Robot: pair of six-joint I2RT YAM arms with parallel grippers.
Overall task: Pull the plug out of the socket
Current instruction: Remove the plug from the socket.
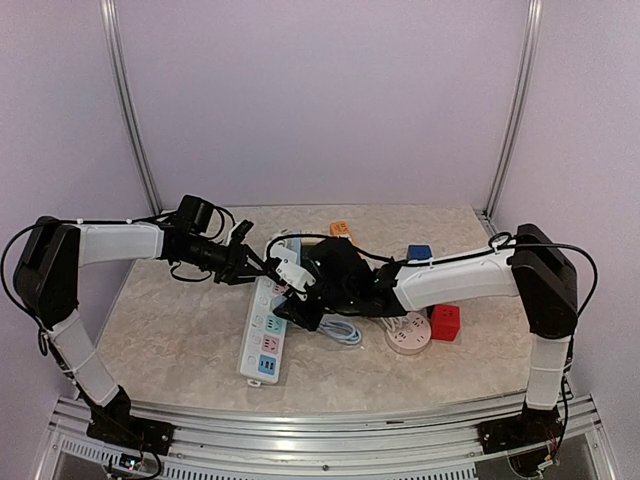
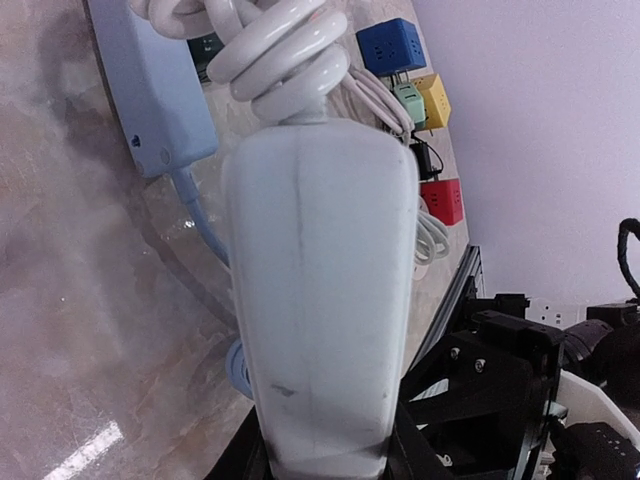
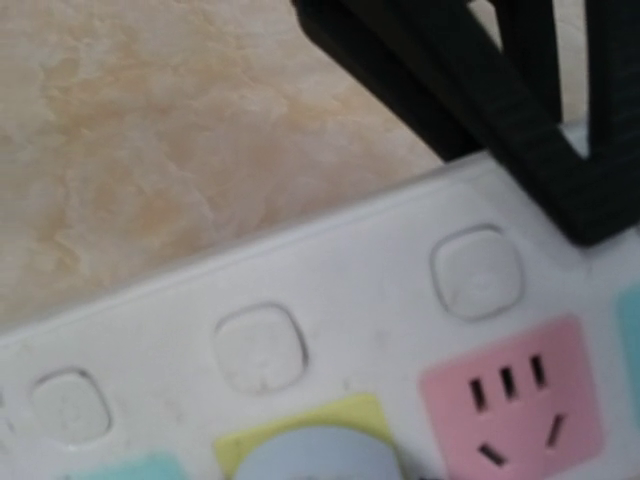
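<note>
In the left wrist view the white power strip with a coiled white cable [image 2: 275, 50] fills the middle. My left gripper [image 2: 322, 455] is shut on its near end. From above, the left gripper holds the upper part of the white power strip socket [image 1: 266, 335] from the left. My right gripper [image 1: 298, 300] is closed on the pale blue plug in the strip, its jaws hidden. The right wrist view shows the strip's face [image 3: 330, 300] close up: square buttons and a pink outlet [image 3: 510, 395].
A red cube socket [image 1: 445, 322], a round white socket [image 1: 408, 335], a blue cube [image 1: 418, 253] and an orange piece [image 1: 341, 229] lie to the right and behind. A pale blue cable [image 1: 343, 331] coils beside the strip. Black bars [image 3: 540, 130] cross the strip's edge.
</note>
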